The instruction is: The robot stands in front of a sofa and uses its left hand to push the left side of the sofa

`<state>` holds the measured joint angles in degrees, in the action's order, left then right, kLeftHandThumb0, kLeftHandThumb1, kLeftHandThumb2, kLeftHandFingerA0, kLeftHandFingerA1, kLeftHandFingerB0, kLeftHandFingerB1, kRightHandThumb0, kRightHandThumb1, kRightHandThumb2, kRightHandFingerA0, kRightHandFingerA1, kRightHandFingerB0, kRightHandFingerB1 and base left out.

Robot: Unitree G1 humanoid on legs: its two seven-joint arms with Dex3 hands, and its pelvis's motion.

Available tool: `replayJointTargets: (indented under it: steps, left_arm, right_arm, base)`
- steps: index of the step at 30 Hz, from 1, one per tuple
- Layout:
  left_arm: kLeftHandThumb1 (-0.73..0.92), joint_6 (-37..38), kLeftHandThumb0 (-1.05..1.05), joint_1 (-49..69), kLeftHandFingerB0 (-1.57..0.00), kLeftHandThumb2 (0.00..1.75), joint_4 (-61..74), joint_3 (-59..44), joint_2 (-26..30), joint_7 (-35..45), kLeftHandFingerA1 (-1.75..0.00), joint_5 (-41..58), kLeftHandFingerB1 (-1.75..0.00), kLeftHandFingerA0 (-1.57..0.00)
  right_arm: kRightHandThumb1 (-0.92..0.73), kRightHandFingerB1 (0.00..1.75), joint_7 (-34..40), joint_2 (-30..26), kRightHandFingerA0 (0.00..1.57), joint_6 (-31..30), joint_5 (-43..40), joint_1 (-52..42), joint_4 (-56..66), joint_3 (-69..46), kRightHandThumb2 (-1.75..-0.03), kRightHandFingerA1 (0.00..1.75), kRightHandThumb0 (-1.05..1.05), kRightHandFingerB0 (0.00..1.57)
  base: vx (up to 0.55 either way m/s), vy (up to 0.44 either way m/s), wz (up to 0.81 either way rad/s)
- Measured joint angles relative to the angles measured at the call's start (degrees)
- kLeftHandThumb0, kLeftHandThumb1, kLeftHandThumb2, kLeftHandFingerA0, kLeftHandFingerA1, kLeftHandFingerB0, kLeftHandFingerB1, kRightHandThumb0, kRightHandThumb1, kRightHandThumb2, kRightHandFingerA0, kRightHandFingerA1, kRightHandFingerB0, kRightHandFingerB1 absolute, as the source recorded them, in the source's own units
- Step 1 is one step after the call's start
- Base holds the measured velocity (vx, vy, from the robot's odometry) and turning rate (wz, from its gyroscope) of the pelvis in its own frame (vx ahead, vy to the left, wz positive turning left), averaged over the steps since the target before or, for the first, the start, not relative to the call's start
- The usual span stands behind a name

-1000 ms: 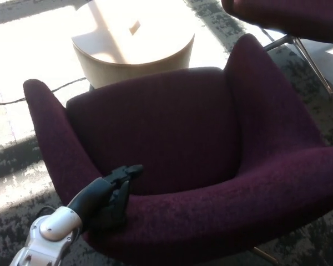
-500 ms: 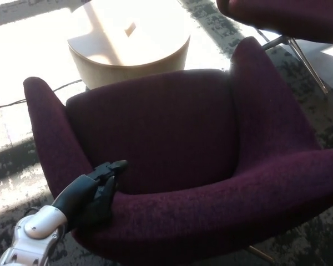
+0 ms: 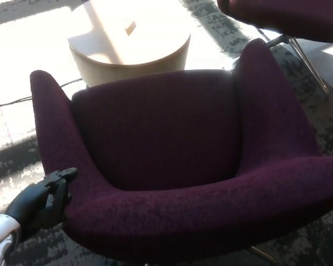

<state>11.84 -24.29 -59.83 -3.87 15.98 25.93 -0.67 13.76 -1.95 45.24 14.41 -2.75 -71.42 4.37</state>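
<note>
Sliding off the sofa [image 3: 172, 144] back edge, the left hand [image 3: 41, 202] now sits beside its left arm, fingers loosely apart, empty.

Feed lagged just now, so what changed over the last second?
The left hand slid from the sofa's front-left rim outward to its left outer side, holding nothing. The sofa's left arm shifted a little rightward against the round table. Table, cable and the second chair look unmoved.
</note>
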Motion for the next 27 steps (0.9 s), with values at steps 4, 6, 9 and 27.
replayJointTargets:
  steps: [4, 6, 9, 27]
  left_arm:
    - [0.88, 0.1, -0.86, -0.8, 0.0, 1.29, -1.9, -1.9, 2.8, 0.7, -0.26, 0.5, -0.14, -0.01]
    - [0.92, 0.2, -0.89, -1.1, 0.0, 1.31, -2.5, -2.6, 3.8, 1.0, -0.23, 0.8, -0.11, 0.0]
    - [0.89, 1.0, -0.84, -0.3, 0.0, 1.28, -3.2, -5.2, 6.2, 1.5, -0.26, 1.8, -0.14, 0.0]
    - [0.92, 7.2, -0.86, 12.5, 0.0, 1.3, -4.2, -12.3, 5.6, 5.4, -0.21, 6.5, -0.13, 0.0]
  right_arm:
    - [-0.7, 0.43, 0.0, 0.0, 0.75, 0.0, 0.0, 0.0, 0.0, 0.0, -0.61, 0.57, -0.55, 0.59]
    - [-0.7, 0.43, 0.0, 0.0, 0.76, 0.0, 0.0, 0.0, 0.0, 0.0, -0.61, 0.6, -0.53, 0.6]
    - [-0.7, 0.43, -0.1, 0.0, 0.76, 0.2, -0.1, -0.2, 0.0, -0.1, -0.61, 0.59, -0.54, 0.6]
    - [-0.7, 0.43, 0.3, 0.0, 0.78, 0.3, 0.6, -1.9, -0.2, 0.8, -0.61, 0.58, -0.54, 0.61]
  base:
    - [0.0, 0.0, 0.0]
    - [0.0, 0.0, 0.0]
    - [0.0, 0.0, 0.0]
    - [0.0, 0.0, 0.0]
